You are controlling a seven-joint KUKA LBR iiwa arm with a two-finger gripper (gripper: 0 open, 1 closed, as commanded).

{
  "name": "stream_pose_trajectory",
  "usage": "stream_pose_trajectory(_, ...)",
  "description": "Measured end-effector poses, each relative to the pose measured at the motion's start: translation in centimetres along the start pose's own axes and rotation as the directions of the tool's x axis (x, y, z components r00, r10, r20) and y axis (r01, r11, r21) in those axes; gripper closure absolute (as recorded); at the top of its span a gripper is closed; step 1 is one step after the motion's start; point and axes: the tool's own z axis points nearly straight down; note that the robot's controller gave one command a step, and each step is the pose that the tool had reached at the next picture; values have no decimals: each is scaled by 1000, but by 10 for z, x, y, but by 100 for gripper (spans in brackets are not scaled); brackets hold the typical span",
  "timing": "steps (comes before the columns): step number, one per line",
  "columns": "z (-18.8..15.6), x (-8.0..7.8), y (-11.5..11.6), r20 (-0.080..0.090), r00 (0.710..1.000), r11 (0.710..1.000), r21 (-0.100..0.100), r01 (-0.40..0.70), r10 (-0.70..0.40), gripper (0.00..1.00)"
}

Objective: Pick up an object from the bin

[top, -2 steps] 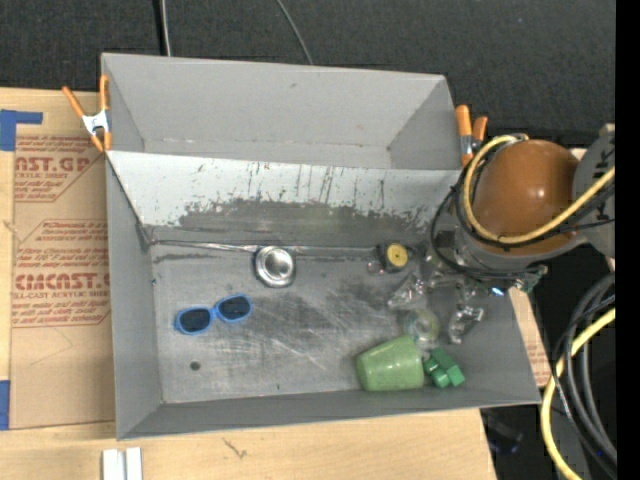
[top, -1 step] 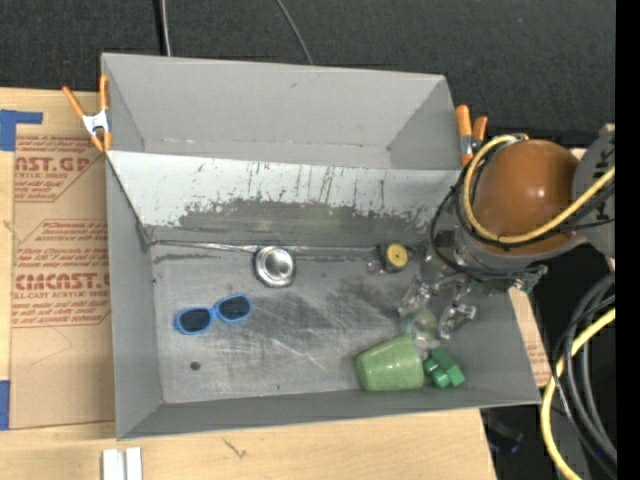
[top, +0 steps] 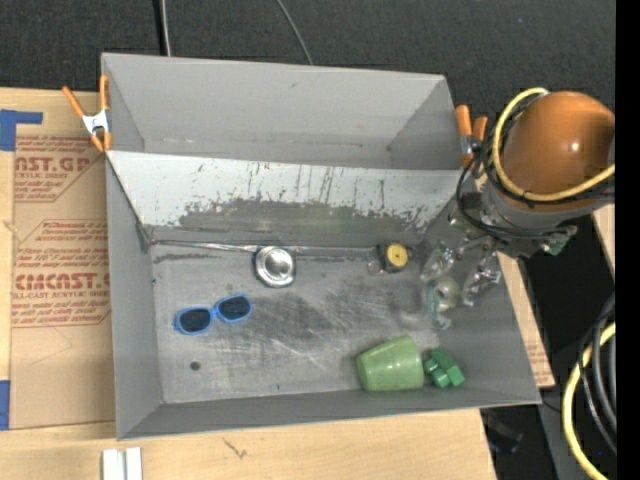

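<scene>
My gripper (top: 452,286) hangs over the right side of the bin, under the orange dome, and a clear, see-through object shows at its fingertips. Just left of it, against the back wall's foot, lies a small yellow round piece (top: 397,257). Below it, near the front right corner, a light green cup (top: 391,364) lies on its side. A darker green knobbly piece (top: 443,370) touches the cup's right end.
A shiny silver round lid or can end (top: 275,265) rests at the middle back of the floor. A pair of small blue goggles (top: 213,315) lies at the left. The arm enters over the bin's right rim.
</scene>
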Motion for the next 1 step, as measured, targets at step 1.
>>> stream_pose_trajectory(1,-83,9,29,-1,999,999,-1,33,-33,100)
